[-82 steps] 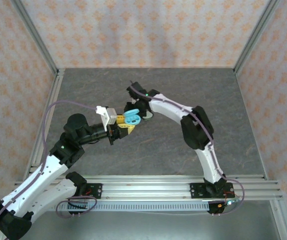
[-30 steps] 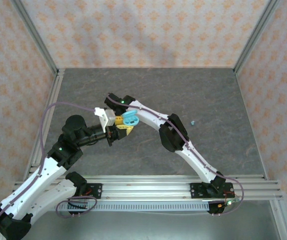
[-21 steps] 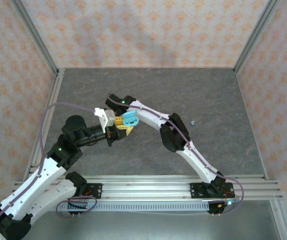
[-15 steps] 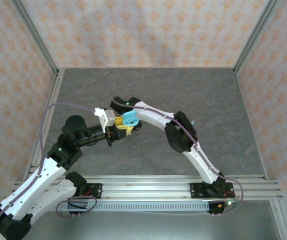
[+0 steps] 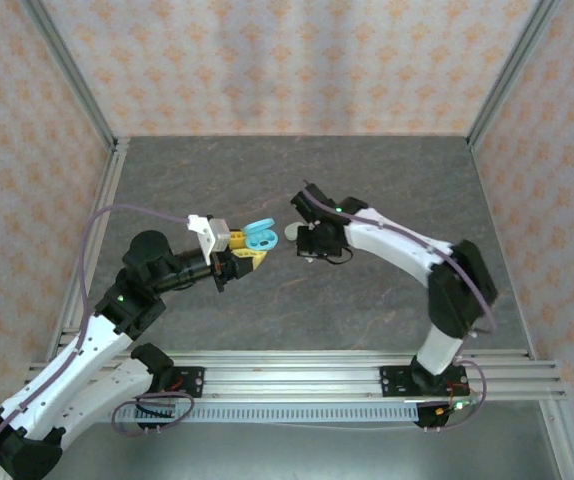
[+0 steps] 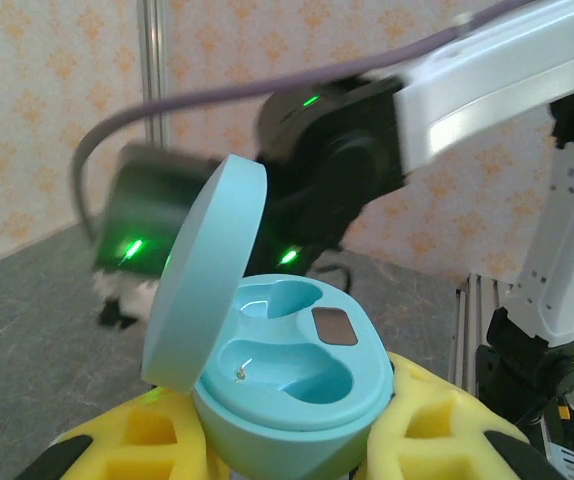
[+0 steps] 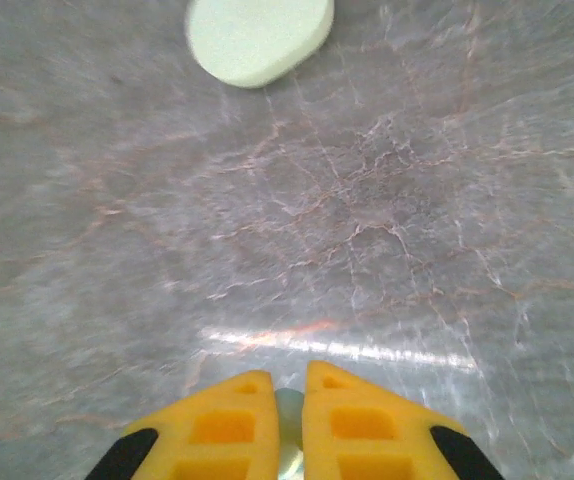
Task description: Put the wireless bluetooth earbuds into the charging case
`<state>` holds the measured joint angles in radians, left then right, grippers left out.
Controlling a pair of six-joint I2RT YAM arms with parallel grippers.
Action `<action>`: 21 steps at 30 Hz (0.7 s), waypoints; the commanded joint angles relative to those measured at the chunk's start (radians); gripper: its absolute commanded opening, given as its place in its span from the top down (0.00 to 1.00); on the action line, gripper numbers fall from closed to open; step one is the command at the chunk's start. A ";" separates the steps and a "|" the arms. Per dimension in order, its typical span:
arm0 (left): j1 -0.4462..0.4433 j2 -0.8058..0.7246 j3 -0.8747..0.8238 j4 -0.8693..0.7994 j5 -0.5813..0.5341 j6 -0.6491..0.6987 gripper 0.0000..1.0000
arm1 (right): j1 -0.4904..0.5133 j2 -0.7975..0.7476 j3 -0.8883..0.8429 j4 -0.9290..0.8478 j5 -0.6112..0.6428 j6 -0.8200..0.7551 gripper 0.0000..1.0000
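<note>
Left wrist: left tool [image 6: 287, 450] pinches open teal charging case [image 6: 292, 375]; right wrist: right tool [image 7: 289, 400] pinches pale earbud [image 7: 289, 418], mint oval case [image 7: 259, 35] at 12 o'clock

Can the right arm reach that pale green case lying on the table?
Probably yes: only bare table lies between the right gripper and the pale green case. But it is shut on a tiny pale bud.
</note>
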<state>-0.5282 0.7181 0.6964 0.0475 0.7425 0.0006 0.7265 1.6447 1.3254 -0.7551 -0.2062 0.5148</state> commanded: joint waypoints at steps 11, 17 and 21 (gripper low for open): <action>-0.003 0.029 -0.005 0.132 -0.028 0.008 0.90 | 0.010 -0.525 -0.085 0.257 -0.054 0.092 0.92; -0.003 0.047 -0.001 0.146 -0.021 0.004 0.90 | 0.062 -0.555 -0.034 0.344 -0.130 0.086 0.93; -0.003 0.050 0.003 0.142 -0.021 0.007 0.90 | 0.107 -0.548 -0.016 0.409 -0.154 0.079 0.93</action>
<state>-0.5282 0.7708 0.6926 0.1410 0.7242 0.0006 0.7883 1.0893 1.2648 -0.4538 -0.3168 0.5949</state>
